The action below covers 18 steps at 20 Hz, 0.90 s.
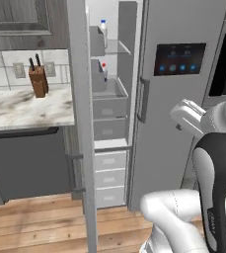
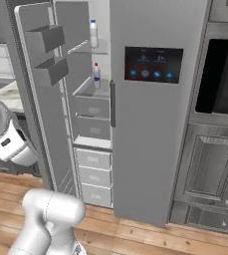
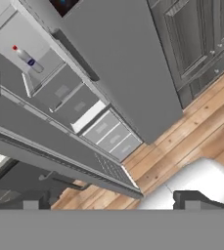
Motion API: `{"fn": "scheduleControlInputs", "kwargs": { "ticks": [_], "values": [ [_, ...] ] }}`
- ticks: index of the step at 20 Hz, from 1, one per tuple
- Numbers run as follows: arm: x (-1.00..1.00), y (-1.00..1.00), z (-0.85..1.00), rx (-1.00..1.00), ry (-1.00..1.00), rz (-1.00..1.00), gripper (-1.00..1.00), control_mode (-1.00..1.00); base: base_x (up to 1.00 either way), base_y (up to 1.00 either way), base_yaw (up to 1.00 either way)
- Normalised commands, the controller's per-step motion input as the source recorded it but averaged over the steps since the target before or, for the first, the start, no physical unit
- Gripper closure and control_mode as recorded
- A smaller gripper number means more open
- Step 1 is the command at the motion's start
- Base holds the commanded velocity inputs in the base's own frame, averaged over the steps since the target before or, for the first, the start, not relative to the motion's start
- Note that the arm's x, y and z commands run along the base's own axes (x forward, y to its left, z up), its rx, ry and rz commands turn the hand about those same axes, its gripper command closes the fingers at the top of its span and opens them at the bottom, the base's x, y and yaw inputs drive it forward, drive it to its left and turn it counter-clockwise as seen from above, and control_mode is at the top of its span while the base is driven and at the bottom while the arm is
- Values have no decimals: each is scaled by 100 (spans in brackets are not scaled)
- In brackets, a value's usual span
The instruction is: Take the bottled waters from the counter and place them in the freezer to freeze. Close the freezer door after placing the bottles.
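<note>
The freezer (image 1: pixel 109 106) (image 2: pixel 91 110) stands open. Both bottled waters stand inside it: the blue-capped one (image 1: pixel 103 30) (image 2: pixel 93 34) on the upper glass shelf, the red-capped one (image 1: pixel 104 70) (image 2: pixel 96 74) (image 3: pixel 28 59) on the shelf below. The freezer door (image 1: pixel 80 123) (image 2: pixel 41 99) (image 3: pixel 45 141) is swung wide, grey bins on its inner face. My gripper (image 3: pixel 111 204) is open and empty. It hangs well back from the freezer, out in front of the other fridge door and above the floor. The counter (image 1: pixel 25 106) lies left of the open door.
A brown knife block (image 1: pixel 38 79) stands on the counter by the tiled wall. The grey door with the black display (image 1: pixel 176 59) (image 2: pixel 153 64) is shut. A dark wall oven (image 2: pixel 225 79) and panelled cabinets (image 2: pixel 210 169) are to the right. The floor (image 1: pixel 35 222) is wood.
</note>
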Motion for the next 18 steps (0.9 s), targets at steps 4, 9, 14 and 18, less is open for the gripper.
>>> {"fn": "scheduleControlInputs", "kwargs": {
  "ticks": [4, 9, 14, 18],
  "values": [
    [0, 0, 0, 0, 0, 0, -100, 100, -9, 56, -16],
    [0, 0, 0, 0, 0, 0, -100, 100, -9, 72, -19],
    [0, 0, 0, 0, 0, 0, -100, 100, -37, 35, -17],
    [0, 0, 0, 0, 0, 0, -100, 100, -3, 6, -6]
  ]
}}
